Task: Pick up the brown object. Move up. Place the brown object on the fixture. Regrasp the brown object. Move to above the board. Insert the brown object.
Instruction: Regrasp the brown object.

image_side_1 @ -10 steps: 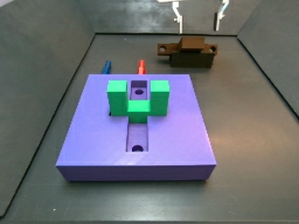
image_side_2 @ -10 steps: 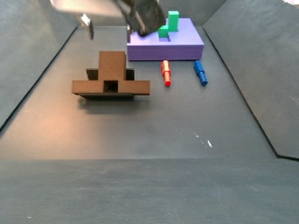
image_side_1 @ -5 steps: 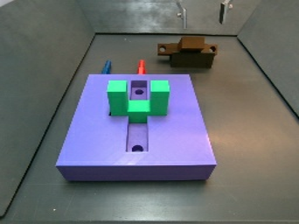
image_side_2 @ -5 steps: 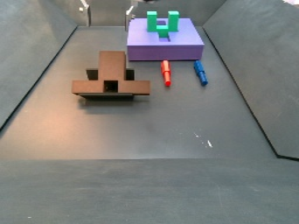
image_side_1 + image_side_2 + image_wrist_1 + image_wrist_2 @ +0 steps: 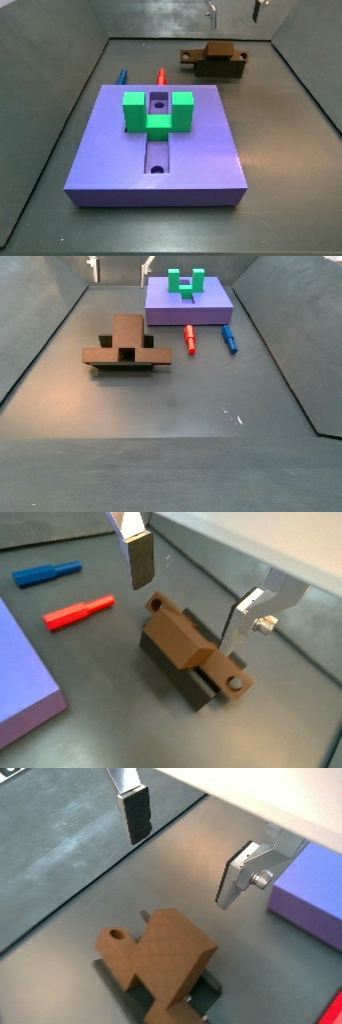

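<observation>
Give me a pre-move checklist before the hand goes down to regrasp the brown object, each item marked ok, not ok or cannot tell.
1. Hand open and empty, fingers apart: ok.
2. Brown object resting on the fixture: ok.
3. Brown object seated level in the fixture: cannot tell.
4. Hand above the brown object with a clear gap, seen in both wrist views: ok.
5. Red peg and blue peg lying clear of the fixture: ok.
6. Board away from the fixture: ok.

Dark grey floor [image 5: 174,406], grey side walls [image 5: 40,326], even light.
</observation>
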Tool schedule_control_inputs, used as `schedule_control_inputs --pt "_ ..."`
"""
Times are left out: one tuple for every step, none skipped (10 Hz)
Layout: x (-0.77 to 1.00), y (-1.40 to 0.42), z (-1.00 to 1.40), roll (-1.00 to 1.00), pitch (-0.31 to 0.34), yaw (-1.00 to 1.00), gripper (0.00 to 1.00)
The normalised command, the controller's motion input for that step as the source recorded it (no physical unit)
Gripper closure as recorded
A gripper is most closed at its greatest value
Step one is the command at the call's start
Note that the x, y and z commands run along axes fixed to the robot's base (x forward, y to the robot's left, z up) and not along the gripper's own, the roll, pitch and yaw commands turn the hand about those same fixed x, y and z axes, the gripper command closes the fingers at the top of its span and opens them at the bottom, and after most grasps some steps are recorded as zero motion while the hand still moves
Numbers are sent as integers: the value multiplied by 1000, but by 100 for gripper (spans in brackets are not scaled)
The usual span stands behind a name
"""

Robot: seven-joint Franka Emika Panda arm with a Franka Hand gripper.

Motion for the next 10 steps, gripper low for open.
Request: schedule_control_inputs --pt "149 -197 100 1000 260 43 0" --pt "154 -246 111 1000 311 0 0" --pt "280 -280 54 1000 474 0 0" --pt "371 -263 0 1000 500 -20 0" --pt "394 -243 0 1000 503 -29 0" --pt "386 -66 -183 797 606 -200 0" --pt "357 0 -426 483 589 -234 0" --pt "217 0 -591 283 500 -166 0" --pt "-6 46 -383 46 71 0 0" --pt "-100 123 -254 366 0 20 0"
